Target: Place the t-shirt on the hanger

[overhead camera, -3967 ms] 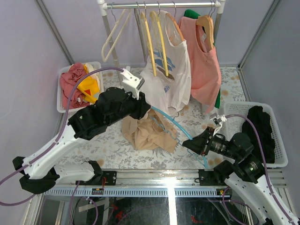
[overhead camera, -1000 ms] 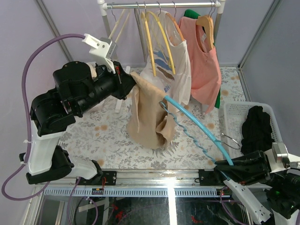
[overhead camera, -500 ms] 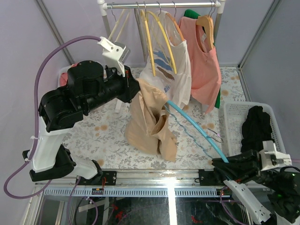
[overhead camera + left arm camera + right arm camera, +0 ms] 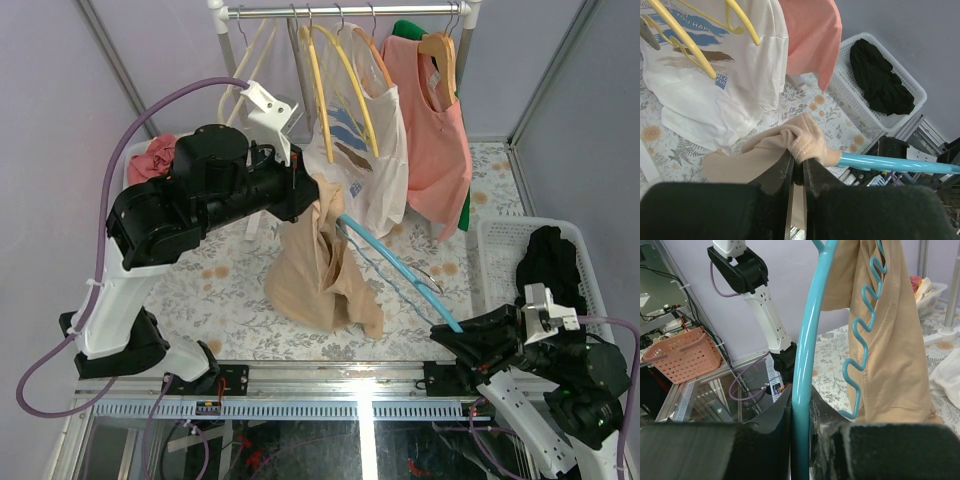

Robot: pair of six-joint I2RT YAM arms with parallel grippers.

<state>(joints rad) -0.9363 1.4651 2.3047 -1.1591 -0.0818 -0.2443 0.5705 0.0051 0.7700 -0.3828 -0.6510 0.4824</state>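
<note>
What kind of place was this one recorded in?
Probably a lab bench dressed as a laundry corner: a clothes rail hung with shirts, a white basket of black clothes, and plain partition walls round a floral tabletop.

A light-blue plastic hanger point(image 4: 395, 262) slants across the gap between the hanging tan fabric t-shirt point(image 4: 318, 275) and the white mesh basket point(image 4: 487, 250) of black cloth at right, barring the way through. Just behind the t-shirt, a white printed shirt point(image 4: 368, 175) and a salmon-pink top point(image 4: 437, 140) curtain the back of the table, with yellow plastic hangers point(image 4: 322, 75) crowding the metal rail point(image 4: 340, 11) above. Bare floral tabletop point(image 4: 215, 280) lies open left of the t-shirt, under the bulky black left arm point(image 4: 200, 200).
</note>
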